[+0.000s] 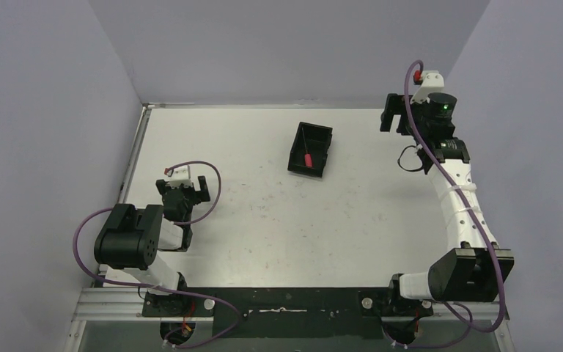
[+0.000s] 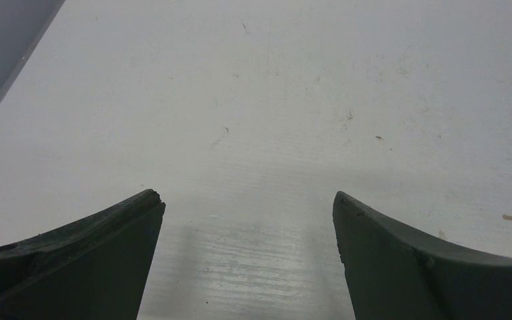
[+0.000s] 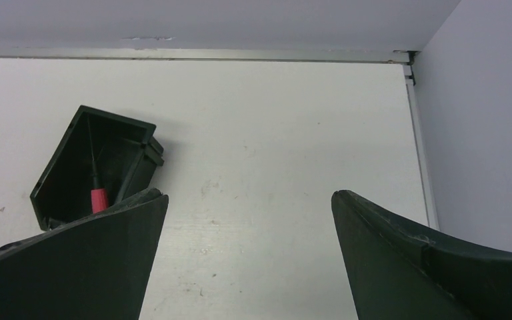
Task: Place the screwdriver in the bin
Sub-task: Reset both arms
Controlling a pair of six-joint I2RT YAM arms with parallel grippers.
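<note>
The black bin (image 1: 323, 143) stands on the white table at centre back. The screwdriver (image 1: 308, 158), with a red handle and thin black shaft, lies inside it. In the right wrist view the bin (image 3: 63, 167) is at the left with the screwdriver (image 3: 98, 198) inside. My right gripper (image 1: 394, 112) is open and empty, raised at the back right, to the right of the bin; it also shows in the right wrist view (image 3: 250, 200). My left gripper (image 1: 183, 192) is open and empty near the table's left side; in its wrist view (image 2: 248, 200) only bare table shows.
Purple-grey walls close the table at the back, left and right. A metal rail (image 1: 264, 106) runs along the back edge. The right table edge (image 3: 421, 160) lies close to my right gripper. The arm bases stand on a black plate (image 1: 286, 297) at the near edge.
</note>
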